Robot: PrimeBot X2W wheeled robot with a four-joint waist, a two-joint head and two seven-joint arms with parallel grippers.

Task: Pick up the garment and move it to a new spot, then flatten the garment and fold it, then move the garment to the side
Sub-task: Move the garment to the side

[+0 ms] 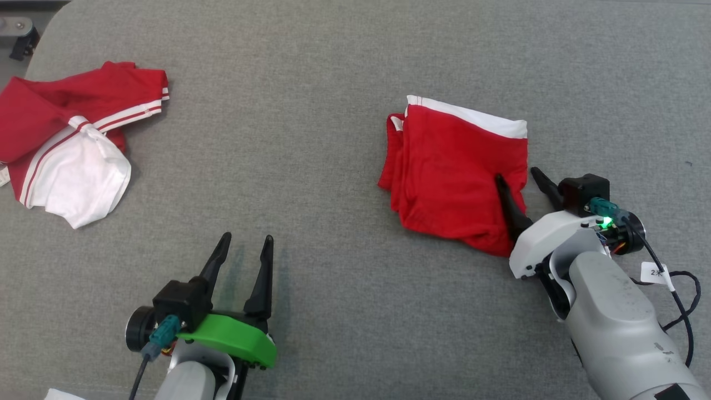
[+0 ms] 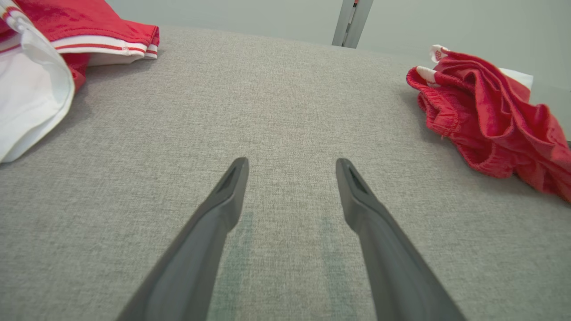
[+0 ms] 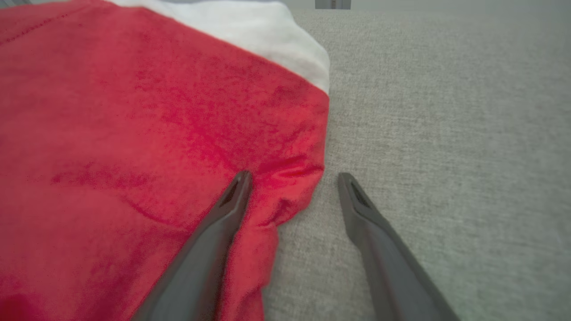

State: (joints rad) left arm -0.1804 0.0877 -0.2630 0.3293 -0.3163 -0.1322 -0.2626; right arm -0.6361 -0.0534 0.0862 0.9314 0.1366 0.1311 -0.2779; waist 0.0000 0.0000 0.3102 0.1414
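Right claw (image 1: 516,173) is spread wide, gripping nothing. One finger rests on the rumpled edge of the soft red folded garment (image 1: 450,166), right side of the grey woven bench (image 1: 333,139), the other on bare cloth. Left claw (image 1: 248,238) is spread too, empty.

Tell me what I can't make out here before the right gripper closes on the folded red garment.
Head view: the right gripper and its white wrist hide the near right corner of the folded red garment.
Right wrist view: whether the finger over the cloth presses it cannot be told; the left edge cuts off the garment.
Head view: the left edge cuts off the red-and-white garment.
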